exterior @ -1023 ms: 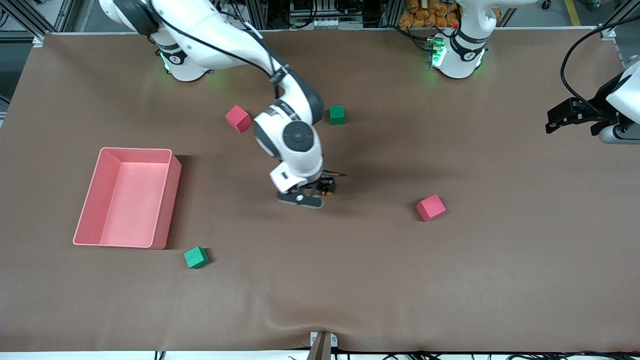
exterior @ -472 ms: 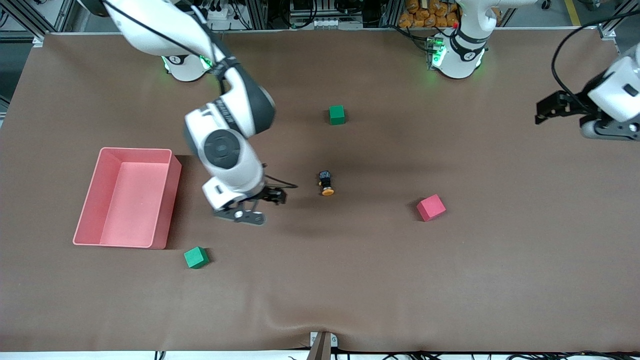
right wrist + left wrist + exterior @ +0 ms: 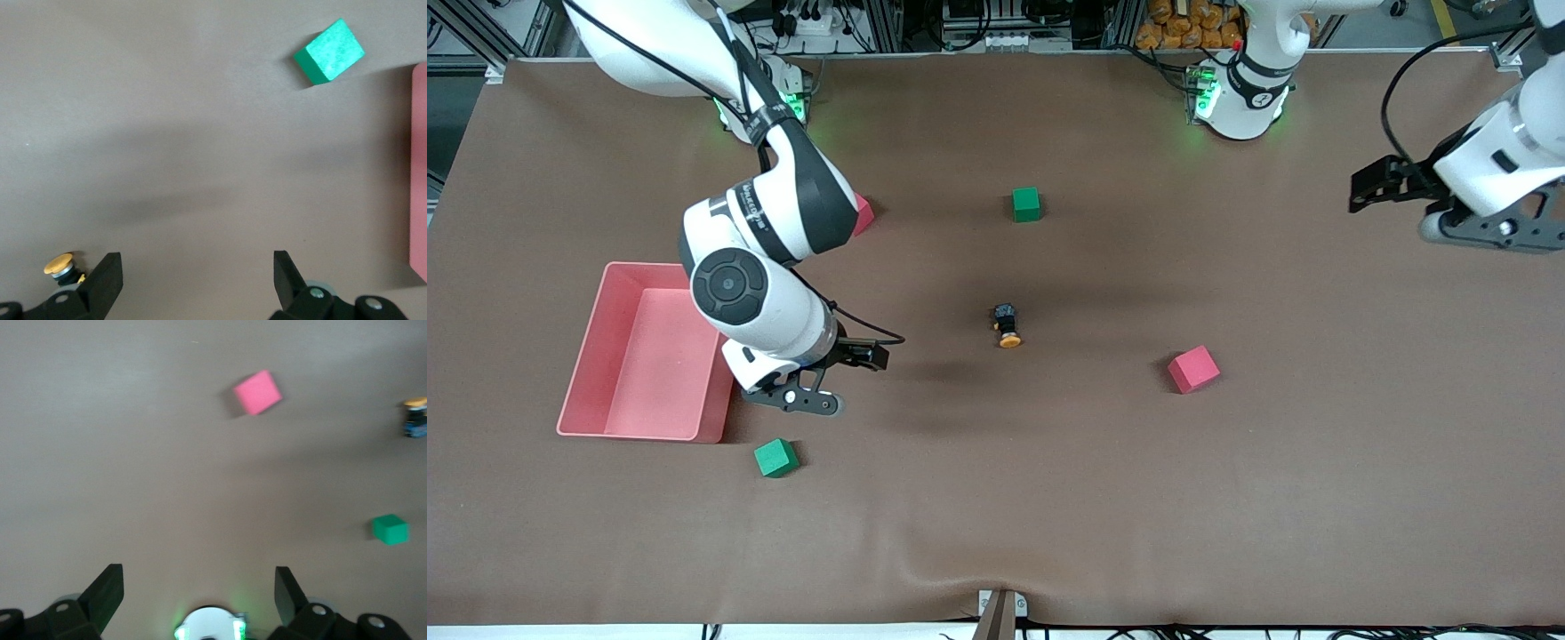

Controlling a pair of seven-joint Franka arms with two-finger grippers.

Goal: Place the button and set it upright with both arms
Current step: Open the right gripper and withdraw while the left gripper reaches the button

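White right arm (image 3: 783, 213) bent, claw (image 3: 831, 378) agape beside pink bin (image 3: 649, 351)

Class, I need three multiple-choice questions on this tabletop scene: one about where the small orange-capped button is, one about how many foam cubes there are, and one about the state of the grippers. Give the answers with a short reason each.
1. Where is the small orange-capped black push-button?
A. In the pink plastic tray
B. On the bare brown table, mid-table
C. Held in the right gripper

2. How many green foam cubes show in the front view?
A. One
B. Two
C. Four

3. What do the two black two-finger grippers hold?
A. Both are open and empty
B. Both grip cubes
C. The left one grips the button

Answers:
1 B: it lies alone on the brown table, apart from the pink tray.
2 B: one green cube nearer the bases, another green cube by the tray.
3 A: the right gripper and the left gripper show spread fingers with nothing between.
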